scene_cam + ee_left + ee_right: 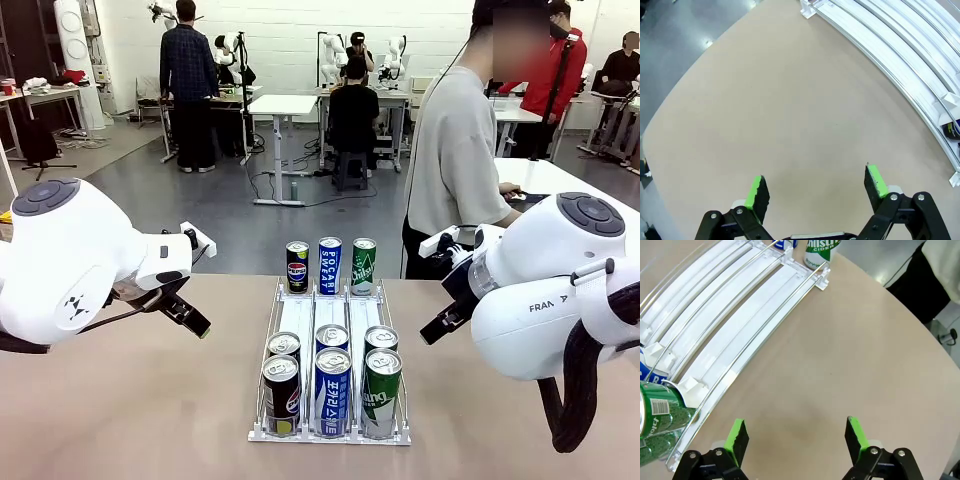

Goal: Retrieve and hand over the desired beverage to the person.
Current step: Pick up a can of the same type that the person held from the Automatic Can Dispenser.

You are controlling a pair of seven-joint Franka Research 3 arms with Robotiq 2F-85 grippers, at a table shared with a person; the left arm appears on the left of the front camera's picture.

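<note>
beige table (120, 420) bears a can rack (298, 316), the person (455, 150) and grey floor (230, 225) beyond

Tabletop (130, 410) plain tan. Rack (298, 318) white. Black can (281, 396), blue can (332, 390) with white lettering, green can (380, 392). Person (455, 150): sweatshirt light grey. Left gripper (815, 186): pads (756, 192) bright green, links black.
</note>
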